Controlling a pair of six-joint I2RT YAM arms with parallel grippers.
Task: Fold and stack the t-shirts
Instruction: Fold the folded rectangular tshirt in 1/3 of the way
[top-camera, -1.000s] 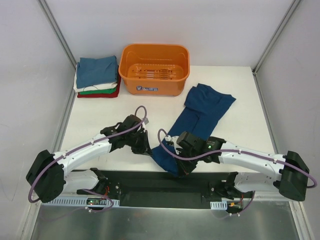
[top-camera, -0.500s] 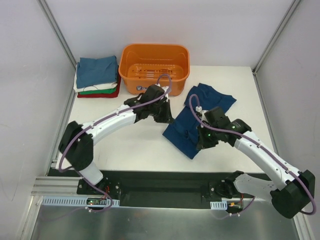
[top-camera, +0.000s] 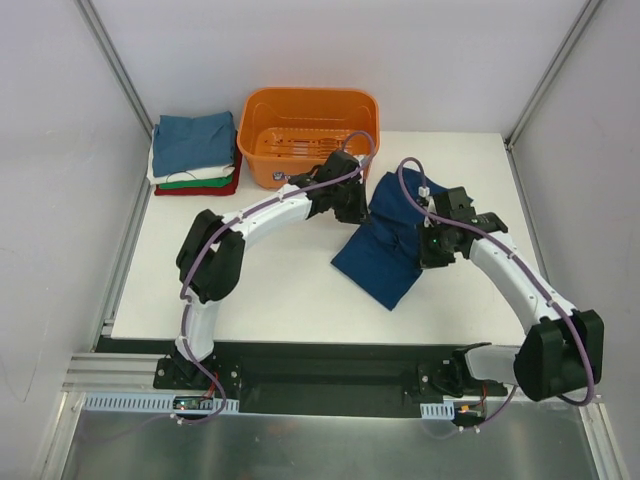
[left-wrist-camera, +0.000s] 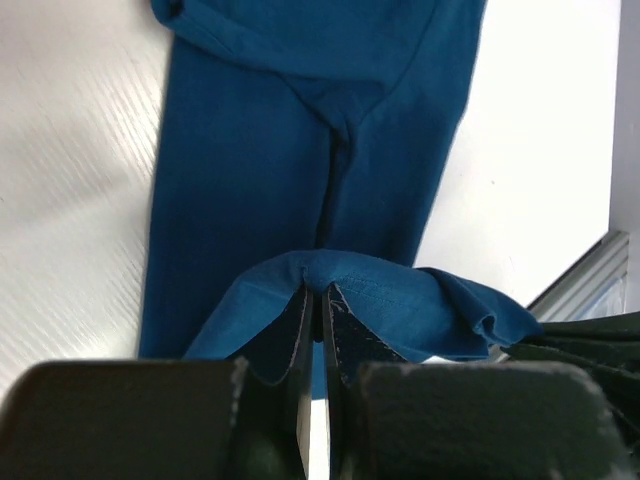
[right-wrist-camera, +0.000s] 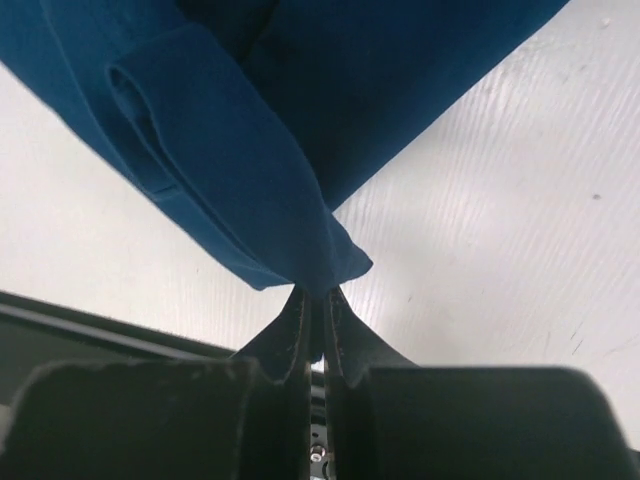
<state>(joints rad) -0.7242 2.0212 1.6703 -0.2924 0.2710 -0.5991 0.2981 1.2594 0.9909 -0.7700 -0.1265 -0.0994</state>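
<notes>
The left gripper (left-wrist-camera: 315, 292) and right gripper (right-wrist-camera: 312, 298) each pinch the navy t-shirt (top-camera: 380, 262) tight, half folded toward the far right of the tabletop (top-camera: 260, 290); the folded stack (top-camera: 193, 148) lies in the far left corner, awaiting this one

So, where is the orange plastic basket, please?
In the top view, the orange plastic basket sits far centre, right of the folded t-shirt stack.

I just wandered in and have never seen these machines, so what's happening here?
Two robot arms are folding a blue t-shirt on the table. The left gripper and right gripper each pinch an edge of it, lifted over the rest of the shirt. A stack of folded shirts sits beside an orange basket at the back.
</notes>
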